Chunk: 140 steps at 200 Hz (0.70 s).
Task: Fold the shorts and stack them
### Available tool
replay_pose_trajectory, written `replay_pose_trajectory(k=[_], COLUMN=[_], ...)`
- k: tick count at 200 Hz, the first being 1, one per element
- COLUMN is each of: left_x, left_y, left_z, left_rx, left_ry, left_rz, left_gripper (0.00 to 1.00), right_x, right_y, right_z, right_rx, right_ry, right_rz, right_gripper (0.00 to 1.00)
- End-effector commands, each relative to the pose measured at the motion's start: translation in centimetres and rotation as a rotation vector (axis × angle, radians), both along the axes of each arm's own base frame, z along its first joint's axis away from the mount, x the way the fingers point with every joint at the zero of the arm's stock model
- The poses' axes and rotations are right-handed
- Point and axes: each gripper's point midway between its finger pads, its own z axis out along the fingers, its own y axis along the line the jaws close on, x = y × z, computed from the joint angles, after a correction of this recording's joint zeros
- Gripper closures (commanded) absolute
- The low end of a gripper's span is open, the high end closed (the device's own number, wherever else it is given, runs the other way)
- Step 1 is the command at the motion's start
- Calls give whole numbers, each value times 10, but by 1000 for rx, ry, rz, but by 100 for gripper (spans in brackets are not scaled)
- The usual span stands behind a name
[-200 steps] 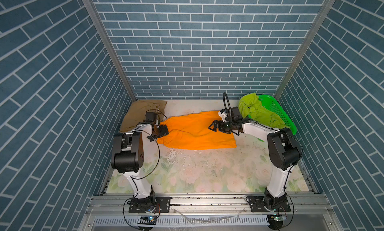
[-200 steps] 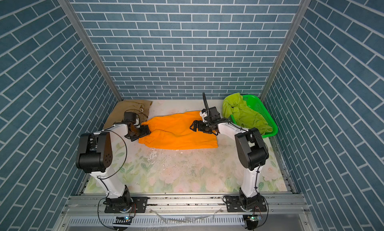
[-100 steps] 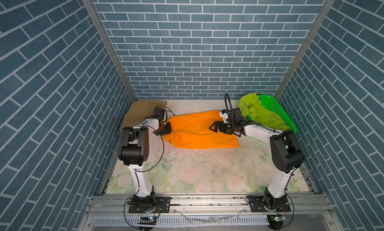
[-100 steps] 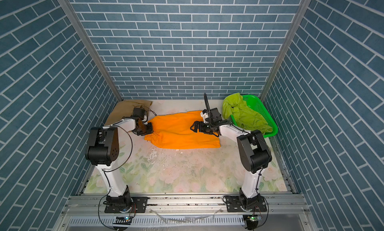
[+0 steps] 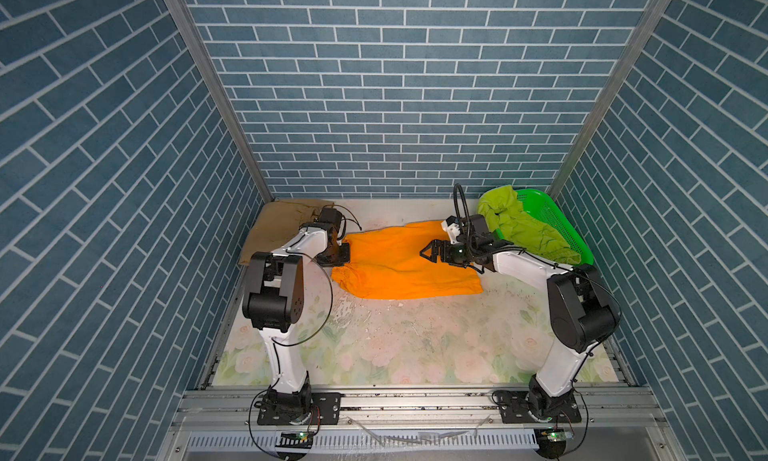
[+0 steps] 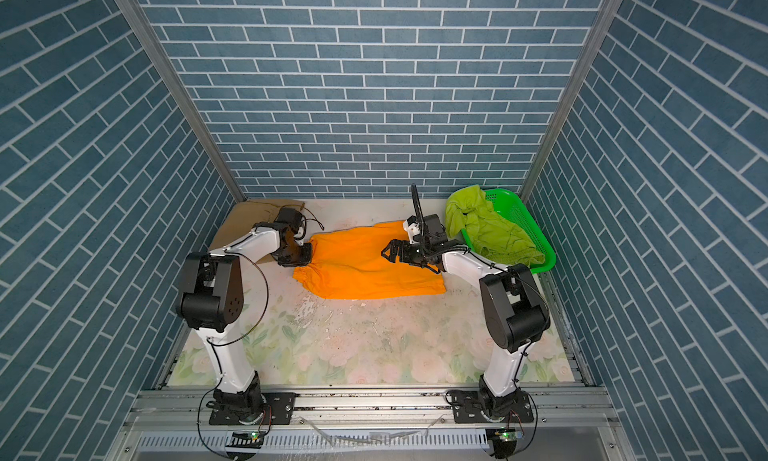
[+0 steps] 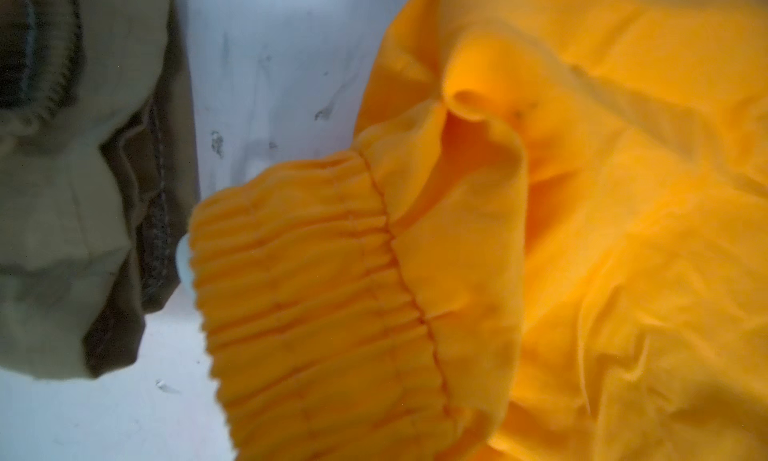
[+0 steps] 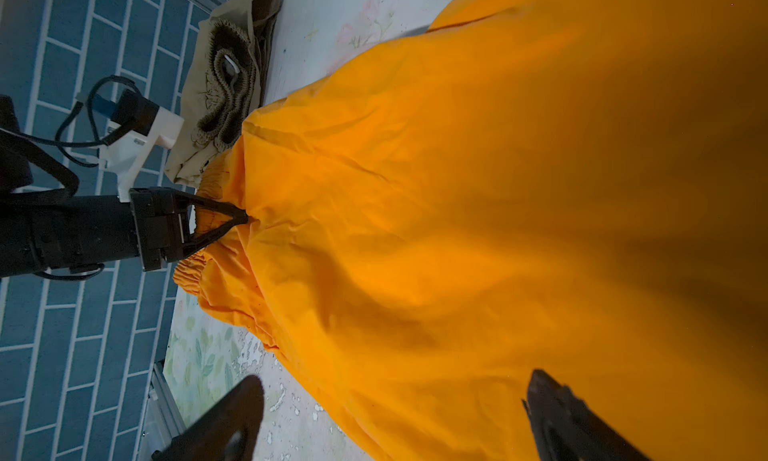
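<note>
Orange shorts (image 5: 407,263) (image 6: 374,268) lie spread across the back middle of the table, with the gathered waistband (image 7: 311,292) at their left end. My left gripper (image 5: 345,253) (image 6: 307,253) (image 8: 245,219) is shut on that waistband; its fingertips meet on the pinched cloth in the right wrist view. My right gripper (image 5: 428,255) (image 6: 388,253) (image 8: 395,413) hovers open over the right half of the orange shorts, holding nothing. Tan shorts (image 5: 282,226) (image 6: 249,218) (image 7: 62,230) lie at the back left. Lime green shorts (image 5: 519,226) (image 6: 486,226) are heaped in the basket.
A green perforated plastic basket (image 5: 557,222) (image 6: 528,226) stands at the back right against the wall. Blue brick walls close in the left, back and right. The flowered table top (image 5: 415,346) runs forward to the metal rail where both arms are mounted.
My left gripper moved back and right to the orange waistband and closed on it. The waistband end has bunched slightly. The right arm has barely moved.
</note>
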Motion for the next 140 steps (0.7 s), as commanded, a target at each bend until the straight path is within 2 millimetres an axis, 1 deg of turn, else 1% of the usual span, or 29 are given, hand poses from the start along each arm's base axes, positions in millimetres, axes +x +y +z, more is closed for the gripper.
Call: replay_pose_trajectory(k=[1,24,46,58,75,79,95,120,140], left_x=[-11,-10,-11,-11,-10,-10,-12,-13,-10], left_y=[-5,-16,-26,-33,-42,-44,-48,-50,-52], left_z=[20,43,63,71,80,80,81,80,87], left_rx=[101,182,266,285,295,299,284,277,256], left_ry=[52,64,73,71,64,65,71,70,35], left_rz=[-81,-147,-201,-219,-241,-244,-252,-251,-239], left_gripper=[100,100,100,100,100,100,100,100,100], right_x=[-2,-1,4,7,5,1,-11,-34,-51], right_y=[-3,-8,-17,-15,3,10,27,49,67], right_z=[13,14,10,10,16,18,21,16,8], right_rx=[22,14,-7,23,122,141,172,234,286], right_ry=[-8,-1,29,50,72,71,58,58,64], right_rz=[-25,-44,-96,-124,-135,-125,-105,-96,-89], right_gripper=[1,1,1,1,1,1,1,1,1])
